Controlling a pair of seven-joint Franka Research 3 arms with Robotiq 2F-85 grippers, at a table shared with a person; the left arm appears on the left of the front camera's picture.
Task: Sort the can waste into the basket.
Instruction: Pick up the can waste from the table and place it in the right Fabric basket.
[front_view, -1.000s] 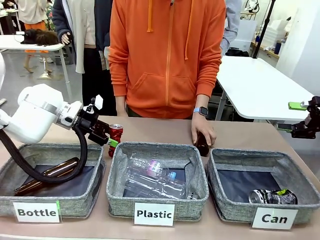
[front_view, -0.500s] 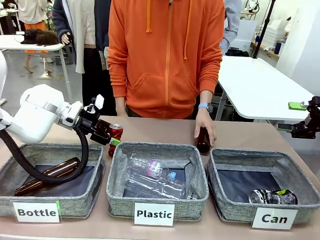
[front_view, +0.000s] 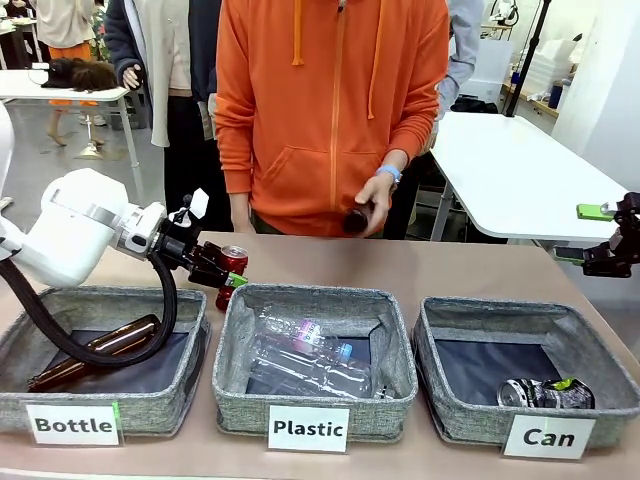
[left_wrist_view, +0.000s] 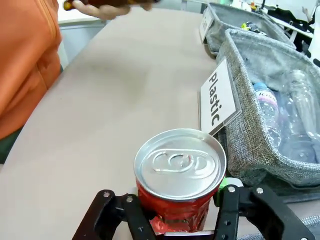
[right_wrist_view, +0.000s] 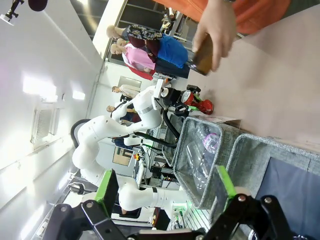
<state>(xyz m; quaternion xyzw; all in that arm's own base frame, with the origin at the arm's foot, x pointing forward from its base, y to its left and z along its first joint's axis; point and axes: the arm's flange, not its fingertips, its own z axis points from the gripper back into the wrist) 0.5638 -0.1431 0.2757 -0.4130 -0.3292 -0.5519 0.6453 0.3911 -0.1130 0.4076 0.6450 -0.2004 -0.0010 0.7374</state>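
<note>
Red can (front_view: 232, 262): stands upright just beyond the Plastic basket's (front_view: 300, 298) far-left corner, clamped between the left gripper's (left_wrist_view: 179, 209) closed jaws. Silver can (front_view: 545, 393): lies in the Can basket (front_view: 470, 415), near right. Right gripper (front_view: 585, 233): hangs open, far right.

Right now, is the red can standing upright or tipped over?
Upright: the red can stands on the table, silver top facing up, with the jaws of the left gripper shut on its sides.
</note>
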